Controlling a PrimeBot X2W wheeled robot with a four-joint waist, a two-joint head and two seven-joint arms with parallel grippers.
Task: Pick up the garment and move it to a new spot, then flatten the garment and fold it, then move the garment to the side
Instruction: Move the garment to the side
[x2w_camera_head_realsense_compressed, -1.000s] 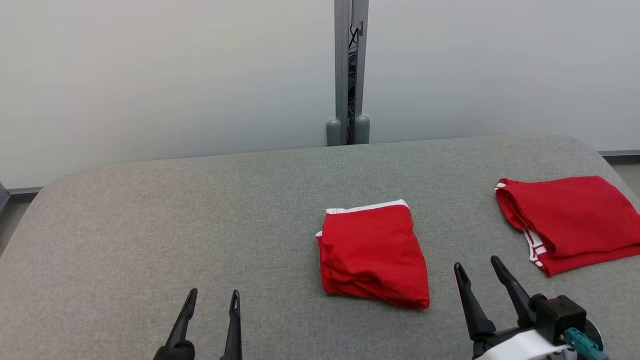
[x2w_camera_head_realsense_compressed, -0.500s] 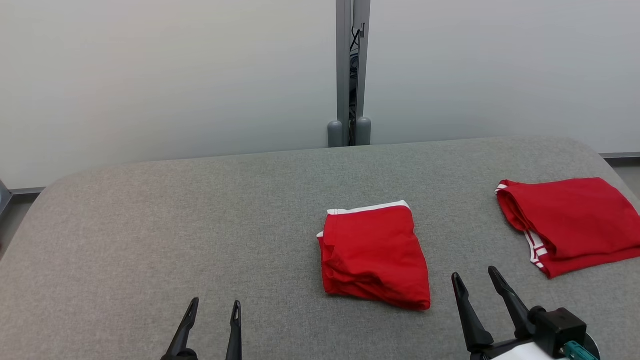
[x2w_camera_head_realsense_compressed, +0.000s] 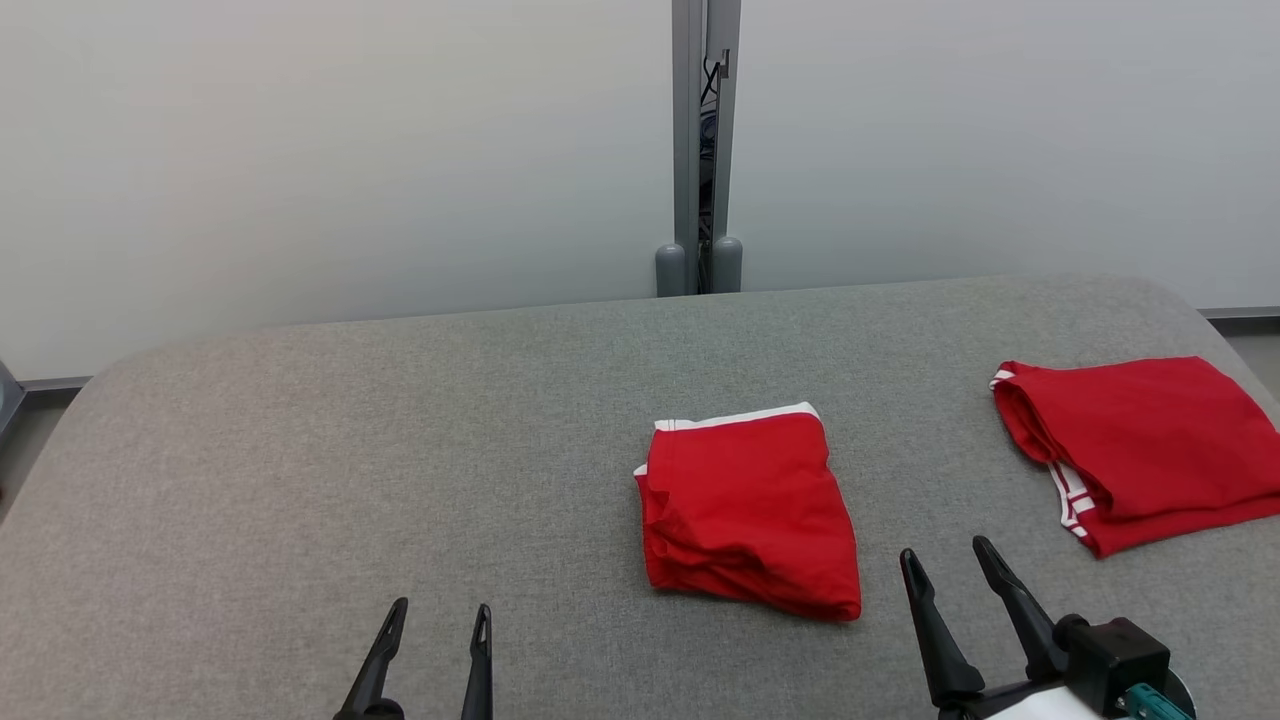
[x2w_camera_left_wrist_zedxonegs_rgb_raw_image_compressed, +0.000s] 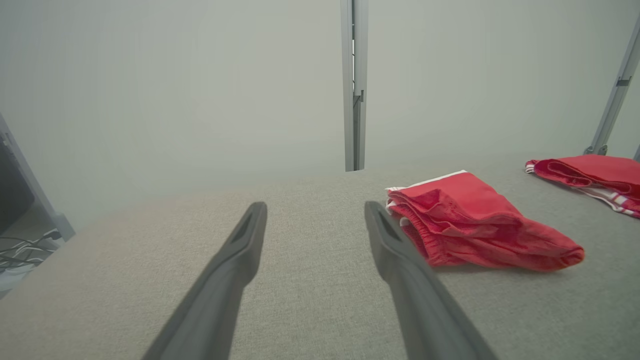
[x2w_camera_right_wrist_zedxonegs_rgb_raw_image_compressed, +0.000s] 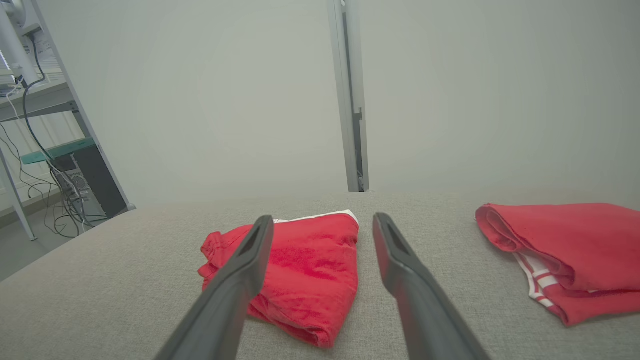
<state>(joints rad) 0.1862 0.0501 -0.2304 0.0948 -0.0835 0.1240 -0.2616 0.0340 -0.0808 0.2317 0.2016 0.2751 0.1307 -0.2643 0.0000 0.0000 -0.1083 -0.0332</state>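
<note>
Red folded garment (x2w_camera_head_realsense_compressed: 745, 515) at mid table (x2w_camera_head_realsense_compressed: 400, 450), second red garment (x2w_camera_head_realsense_compressed: 1140, 445) far right; left gripper (x2w_camera_head_realsense_compressed: 442, 604), right gripper (x2w_camera_head_realsense_compressed: 941, 546) both spread, empty.

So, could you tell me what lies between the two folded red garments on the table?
Bare grey tabletop separates the middle garment from the right garment in the head view; the right hand sits at the gap's near end.

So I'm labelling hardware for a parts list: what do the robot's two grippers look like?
The left gripper has two long, slim, dark fingers tapering to points, each with a groove near the tip. The right gripper matches, and behind it sit a black boxy housing, a white band and a teal connector.
</note>
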